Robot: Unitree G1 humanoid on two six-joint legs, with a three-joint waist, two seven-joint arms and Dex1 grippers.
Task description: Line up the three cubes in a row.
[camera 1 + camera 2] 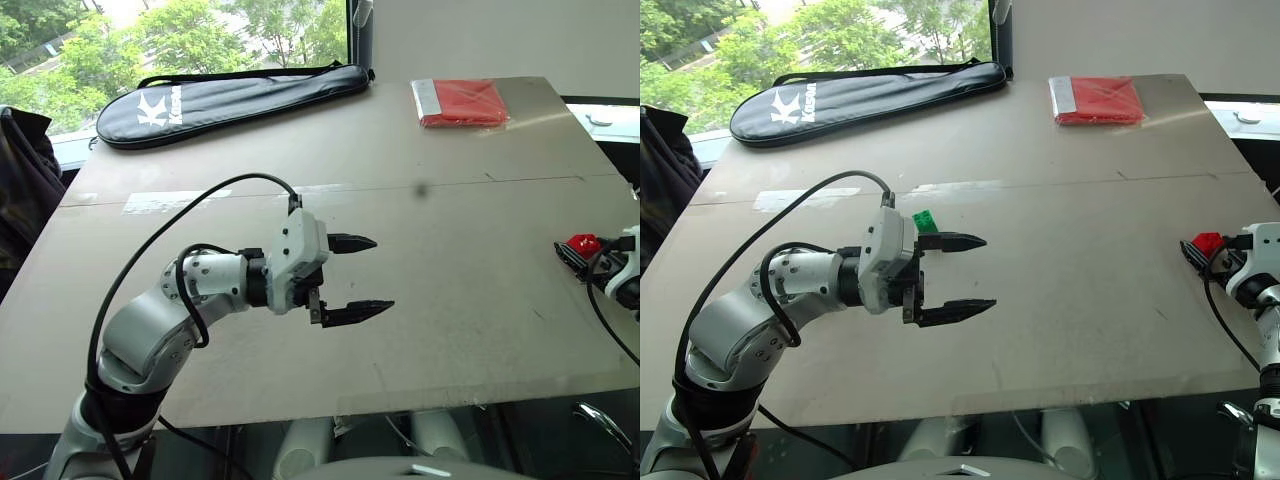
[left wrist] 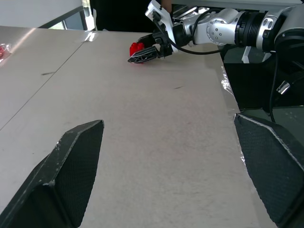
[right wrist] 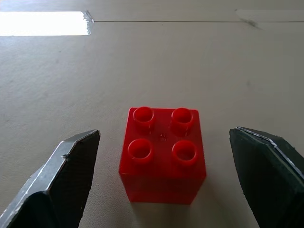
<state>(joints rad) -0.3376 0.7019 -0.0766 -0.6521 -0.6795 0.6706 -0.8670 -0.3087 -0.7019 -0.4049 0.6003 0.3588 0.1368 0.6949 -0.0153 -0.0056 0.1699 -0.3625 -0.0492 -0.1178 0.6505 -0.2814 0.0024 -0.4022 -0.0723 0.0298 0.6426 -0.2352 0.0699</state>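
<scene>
Now you are straddling the red brick (image 3: 162, 154) with the right claw (image 3: 161, 190) spread wide; centre it before closing.

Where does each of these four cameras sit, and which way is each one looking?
Left eye view: on the head, looking forward and down over the grey table; the left gripper hangs open.
Right eye view: beside it, same scene; a small green studded brick peeks behind that gripper.
Left wrist view: on the left wrist, looking across the table at the right gripper.
Right wrist view: on the right wrist, looking between its open fingers at the small red studded plastic brick.
Shared: both wrist views show the red brick.
</scene>
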